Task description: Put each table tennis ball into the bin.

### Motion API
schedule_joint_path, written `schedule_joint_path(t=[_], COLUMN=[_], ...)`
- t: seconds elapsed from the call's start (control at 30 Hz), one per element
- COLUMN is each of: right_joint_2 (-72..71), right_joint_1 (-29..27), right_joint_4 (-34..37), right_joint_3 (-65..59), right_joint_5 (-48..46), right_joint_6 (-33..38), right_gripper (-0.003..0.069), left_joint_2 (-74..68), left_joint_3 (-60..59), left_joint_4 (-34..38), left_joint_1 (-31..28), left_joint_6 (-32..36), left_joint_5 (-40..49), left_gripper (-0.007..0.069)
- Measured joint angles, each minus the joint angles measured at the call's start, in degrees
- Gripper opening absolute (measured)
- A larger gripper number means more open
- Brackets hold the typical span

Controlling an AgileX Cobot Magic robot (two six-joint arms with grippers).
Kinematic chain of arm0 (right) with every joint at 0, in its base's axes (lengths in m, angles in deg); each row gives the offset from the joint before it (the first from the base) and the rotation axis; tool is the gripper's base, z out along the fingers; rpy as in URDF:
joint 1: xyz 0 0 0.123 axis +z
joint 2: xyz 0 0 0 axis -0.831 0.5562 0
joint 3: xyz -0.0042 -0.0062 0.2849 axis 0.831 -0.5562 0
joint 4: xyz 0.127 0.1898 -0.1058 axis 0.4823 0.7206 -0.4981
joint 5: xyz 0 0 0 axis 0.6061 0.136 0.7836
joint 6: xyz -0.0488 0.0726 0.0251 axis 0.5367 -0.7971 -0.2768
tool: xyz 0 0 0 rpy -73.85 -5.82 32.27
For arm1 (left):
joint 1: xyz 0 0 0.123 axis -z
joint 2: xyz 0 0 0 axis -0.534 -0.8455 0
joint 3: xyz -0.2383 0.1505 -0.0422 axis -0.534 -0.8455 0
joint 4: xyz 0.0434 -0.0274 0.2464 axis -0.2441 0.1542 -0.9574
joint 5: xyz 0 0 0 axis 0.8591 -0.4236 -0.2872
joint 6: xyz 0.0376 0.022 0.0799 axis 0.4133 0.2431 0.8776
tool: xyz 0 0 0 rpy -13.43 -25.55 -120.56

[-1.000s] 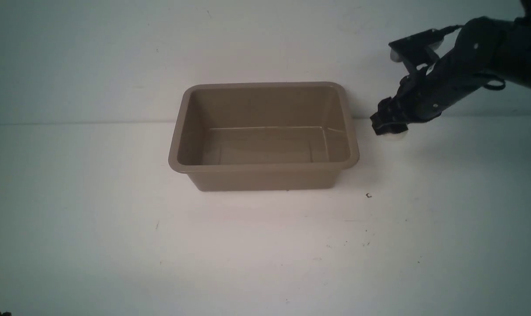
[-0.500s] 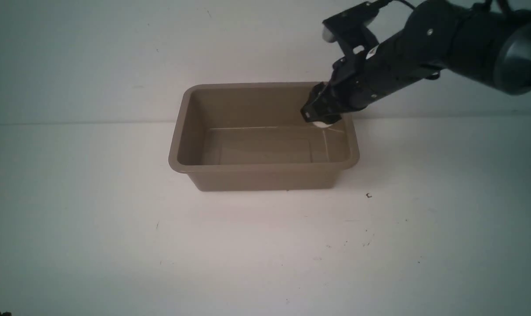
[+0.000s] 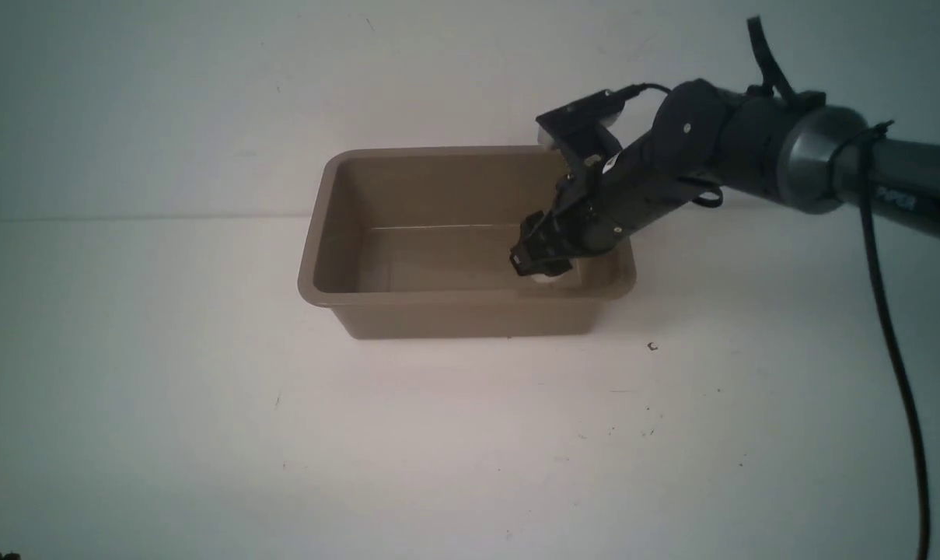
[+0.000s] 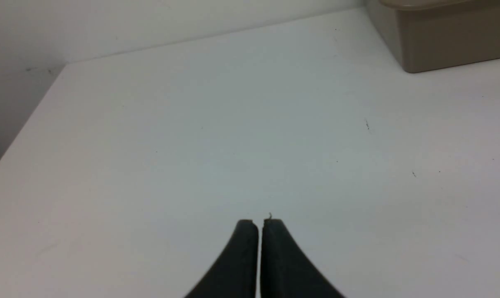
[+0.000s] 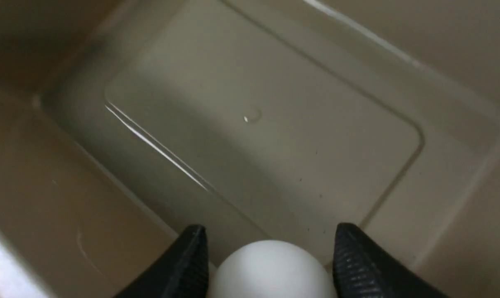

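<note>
Left gripper (image 4: 260, 225) hovering over white table (image 4: 192, 145), fingers pressing together, well left of bin (image 3: 470, 315). Right gripper (image 3: 538, 268) dipping low inside bin's right end, fingers clasping table tennis ball (image 5: 272, 269) between them.

The ball (image 5: 270, 271) is plain white, the bin (image 3: 454, 315) brown-taupe, the right gripper (image 5: 269, 227) black, the table (image 3: 205, 404) white with dark specks.

Front camera faces forward over table (image 3: 205, 428); right wrist close inside bin (image 5: 274, 124) (shared with front, left wrist).
</note>
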Motion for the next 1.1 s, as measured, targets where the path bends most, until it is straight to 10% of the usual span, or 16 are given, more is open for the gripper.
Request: schedule_joint_path(t=[0.53, 0.83, 1.1], right_joint_2=[-1.0, -9.5, -13.5], right_joint_1=[-0.1, -4.3, -8.1], right_joint_4=[-6.1, -21.7, -21.5], right_joint_3=[19.9, 27.5, 26.5], right_joint_5=[-14.0, -26.5, -31.0], right_joint_6=[-0.4, -5.9, -6.1], right_gripper=[0.0395, 0.0053, -0.0011], left_joint_2=[0.0, 0.0, 0.0], left_joint_3=[0.0, 0.0, 0.0], left_joint_4=[0.0, 0.0, 0.0], left_joint_1=[0.0, 0.0, 0.0], left_joint_6=[0.0, 0.0, 0.0], left_joint_5=[0.0, 0.0, 0.0], left_gripper=[-0.0003, -0.0003, -0.0003])
